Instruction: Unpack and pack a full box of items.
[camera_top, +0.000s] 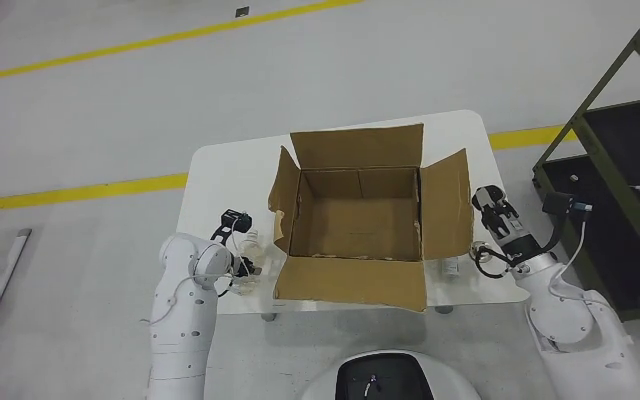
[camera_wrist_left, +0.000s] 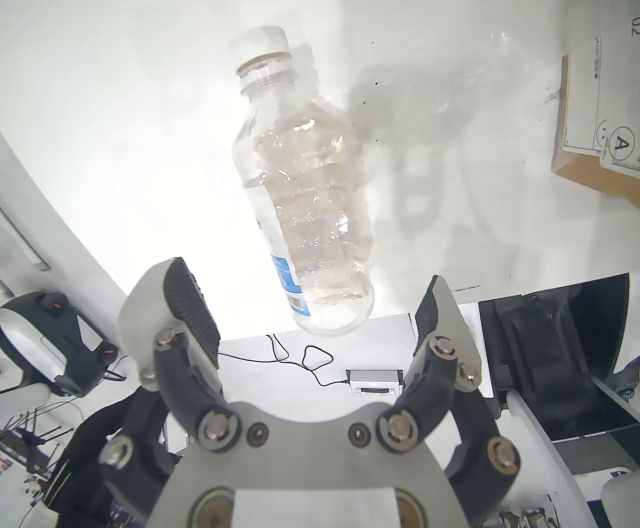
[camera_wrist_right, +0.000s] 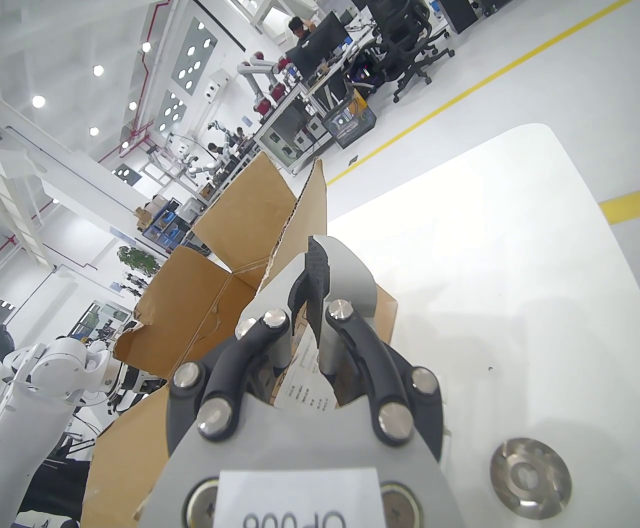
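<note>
Our left gripper (camera_wrist_left: 305, 277), jaws spread wide and empty, is down at table level, with the water bottle (camera_wrist_left: 305, 200) lying on the table (camera_wrist_left: 125, 125) just ahead of its fingertips, so we judge repacking begins: clamp its body, carry it to the emptied box (camera_top: 350, 283) alongside

The box (camera_top: 355, 147) is brown, the table (camera_top: 230, 175) white, the bottle (camera_wrist_left: 300, 210) clear with a white cap (camera_wrist_left: 267, 40) and blue-and-white label (camera_wrist_left: 289, 280), the floor (camera_top: 150, 100) grey with yellow lines (camera_top: 180, 38).

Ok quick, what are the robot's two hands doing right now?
Left gripper: open, empty, bottle lying in front of it.
Right gripper: closed, holding nothing.
</note>
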